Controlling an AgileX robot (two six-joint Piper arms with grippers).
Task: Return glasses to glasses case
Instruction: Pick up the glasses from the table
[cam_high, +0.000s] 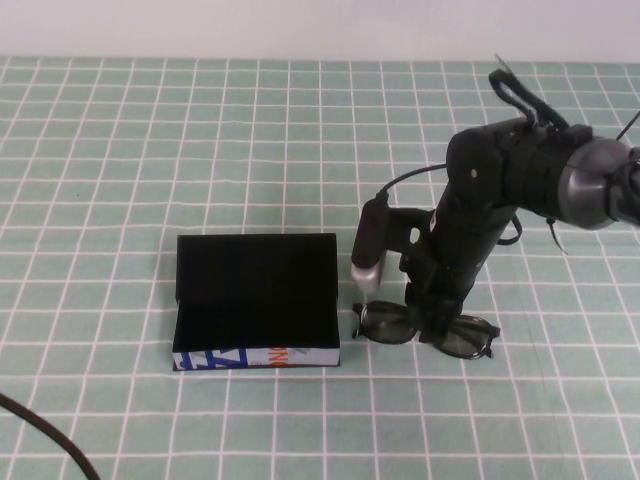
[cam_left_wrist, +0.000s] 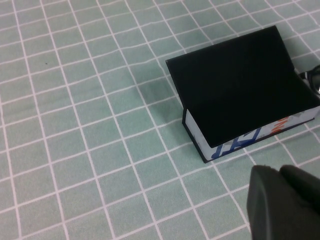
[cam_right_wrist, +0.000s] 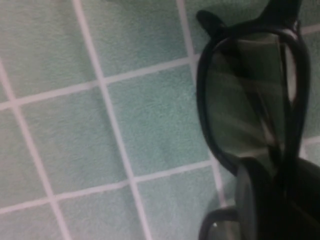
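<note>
Right gripper (cam_high: 432, 322) is down at table level on the glasses (cam_high: 425, 329), fingers set around the middle of the frame. The right wrist view shows a dark fingertip (cam_right_wrist: 260, 200) pressed against the rim of one lens, jaws still closing on the glasses. Glasses (cam_right_wrist: 250, 105) show against the green checked cloth (cam_high: 120, 200), lenses facing up-ish, one lens on each side of the gripper, black thick rim, dark grey tinted lens with cloth grid faintly visible through it. Whether the frame is lifted off the cloth or resting on it, cannot tell.

Right arm (cam_high: 500, 190) reaches in from the right edge and bends down steeply to the glasses. A silver-tipped wrist camera (cam_high: 368, 255) hangs on its left side, just above the glasses' left lens.

Glasses case (cam_high: 256, 300) sits just beside the glasses, to their left, not touching as far as visible. Case is open, black flap lid up toward the far side, black interior, white front edge with blue and orange print facing the robot. Nothing inside the case.

Left gripper (cam_left_wrist: 285, 202) shows only as a dark blob at the corner of the left wrist view, hovering near the case (cam_left_wrist: 245, 95) on its front-left side; jaws shut on nothing. Not seen in the high view; only a black cable (cam_high: 45, 440) at the bottom left corner.
</note>
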